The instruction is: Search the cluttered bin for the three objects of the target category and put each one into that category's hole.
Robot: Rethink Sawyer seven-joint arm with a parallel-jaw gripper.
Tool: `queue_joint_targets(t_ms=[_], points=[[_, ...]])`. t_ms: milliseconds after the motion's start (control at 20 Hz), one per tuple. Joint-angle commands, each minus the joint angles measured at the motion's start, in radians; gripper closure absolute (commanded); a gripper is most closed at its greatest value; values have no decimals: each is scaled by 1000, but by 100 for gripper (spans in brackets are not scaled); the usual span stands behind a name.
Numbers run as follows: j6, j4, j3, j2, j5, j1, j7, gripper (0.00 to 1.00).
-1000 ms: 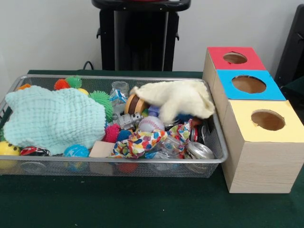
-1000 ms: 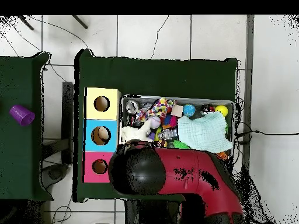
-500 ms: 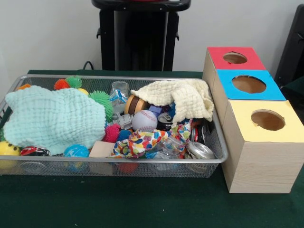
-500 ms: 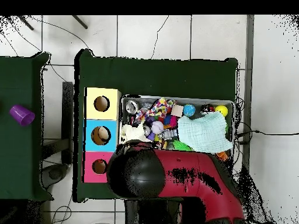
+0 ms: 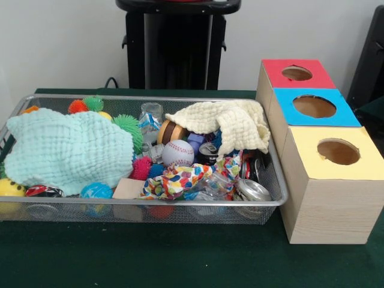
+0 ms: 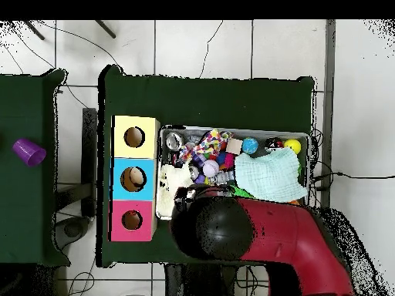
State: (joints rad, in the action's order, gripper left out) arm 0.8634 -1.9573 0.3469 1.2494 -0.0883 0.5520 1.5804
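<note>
A purple cup is lying on its side on a separate dark side bench, well apart from the green bench, with cables trailing across the tiled floor.

**Crowded bin, open box tops**

The wire bin is packed nearly wall to wall. A mint cloth blankets its left half, and a cream cloth drapes over the far right corner, hiding what lies beneath. Between them a baseball sits exposed among cans and spiky balls. The red hole, blue hole and yellow hole stand unobstructed from above. In the overhead view, the arm overhangs the bin's near edge.
</note>
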Motion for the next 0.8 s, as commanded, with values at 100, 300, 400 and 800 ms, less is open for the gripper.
queue_joint_targets(t_ms=[100, 300, 400, 800], points=[[62, 5, 55, -72, -43, 102, -190, 0], [39, 21, 78, -107, -71, 140, -212, 0], [31, 31, 90, -125, -82, 155, -221, 0], [45, 79, 125, -171, -128, 205, -240, 0]])
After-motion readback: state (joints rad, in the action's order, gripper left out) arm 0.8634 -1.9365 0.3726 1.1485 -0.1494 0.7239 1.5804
